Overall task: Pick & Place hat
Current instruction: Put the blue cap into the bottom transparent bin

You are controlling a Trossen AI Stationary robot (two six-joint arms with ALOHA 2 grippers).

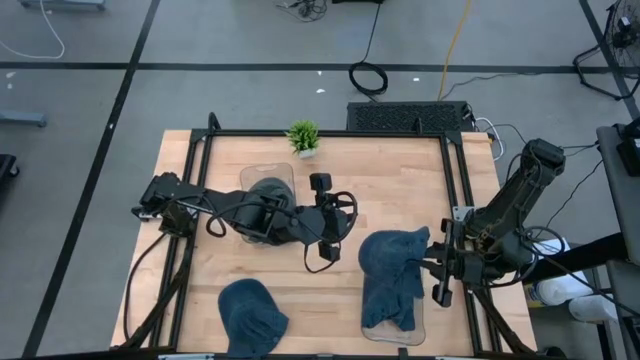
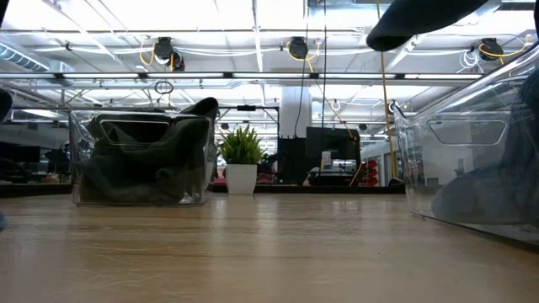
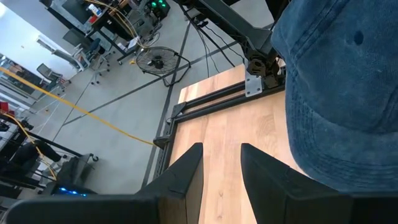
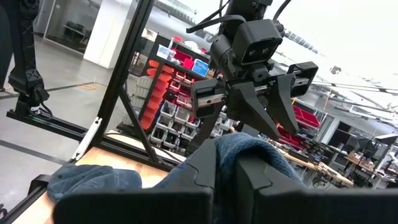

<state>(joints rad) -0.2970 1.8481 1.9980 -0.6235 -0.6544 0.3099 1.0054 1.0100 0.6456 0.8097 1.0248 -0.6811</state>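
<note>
My right gripper (image 1: 428, 252) is shut on a blue denim hat (image 1: 392, 255), which hangs high over a clear box (image 1: 425, 325) at the near right. It shows dark at the top of the low view as the hat (image 2: 421, 17). More blue cloth (image 1: 388, 305) lies in that box. A second blue hat (image 1: 250, 315) rests flat on the table near the front edge. My left gripper (image 1: 342, 218) hovers open mid-table, pointing at the held hat (image 3: 336, 93), nothing between its fingers (image 3: 186, 171). My right gripper pinches a bunched edge of the hat (image 4: 249, 146) between its two fingers. They come about level from the table's right side. The rest of the hat hangs beyond and below the fingers, lifted off the table; one layer or several, I cannot tell.
A second clear box (image 1: 265, 185) with a dark hat inside (image 2: 139, 164) stands at the far left under my left arm. A small potted plant (image 1: 303, 137) sits at the far edge. A black frame rail (image 1: 455, 180) runs along the table's sides. Bare wood lies mid-table.
</note>
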